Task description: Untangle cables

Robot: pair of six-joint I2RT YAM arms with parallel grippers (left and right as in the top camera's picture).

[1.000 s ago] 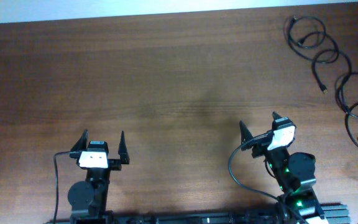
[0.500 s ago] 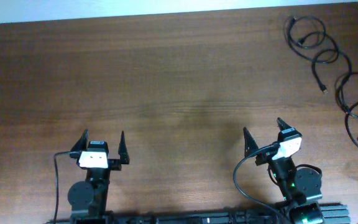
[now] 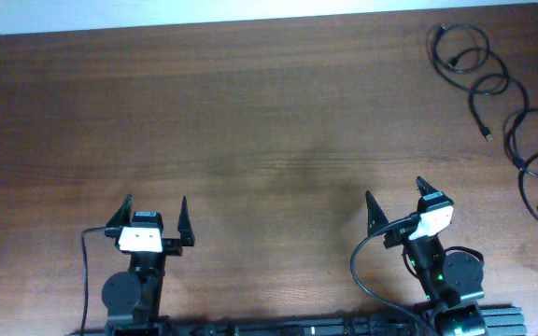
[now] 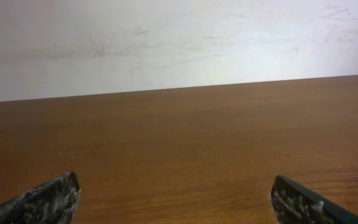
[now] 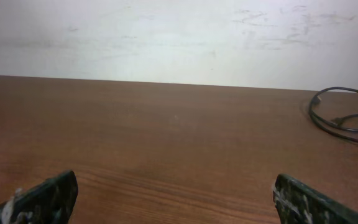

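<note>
Cables: thin black cords [image 3: 502,93] lie in loose loops at far right desk [image 3: 250,121] corner, seemingly untangled.
Left gripper [image 3: 154,213]: spread, empty.
Right gripper [image 3: 396,197]: spread, empty.

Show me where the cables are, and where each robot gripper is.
cables [image 3: 493,84], overhead view, on a loop of cord.
left gripper [image 3: 154,207], overhead view, midway between its fingertips.
right gripper [image 3: 395,189], overhead view, midway between its fingertips.

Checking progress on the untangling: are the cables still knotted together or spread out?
Spread out: the cables lie in loose loops along the table's far right edge, no tight knot visible.
</note>
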